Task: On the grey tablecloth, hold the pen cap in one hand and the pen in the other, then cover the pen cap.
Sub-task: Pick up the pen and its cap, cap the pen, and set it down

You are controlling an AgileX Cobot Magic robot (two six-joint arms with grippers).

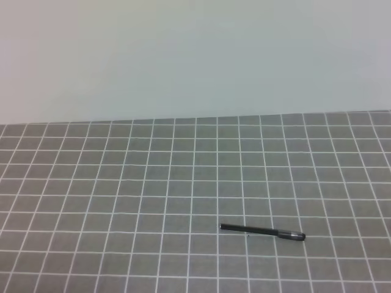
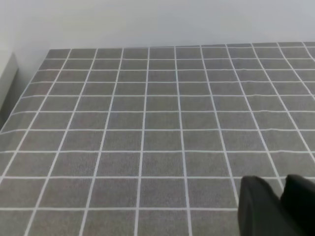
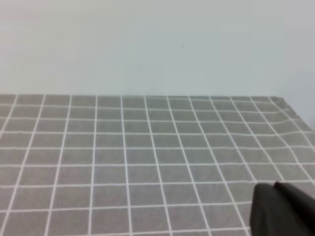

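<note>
The pen [image 1: 261, 231] lies alone on the grey tablecloth [image 1: 122, 183], neither hand near; right hand [image 3: 280, 209] closed, left unclear.

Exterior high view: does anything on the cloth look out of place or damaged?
Nothing stands out. The pen lies flat on the grey tablecloth, roughly along a grid row, with a thicker section at its right end. No spill or damage shows.

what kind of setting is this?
Probably a lab or test bench: a grey tablecloth with a white grid, a plain pale wall behind, and only a pen lying on it.
</note>
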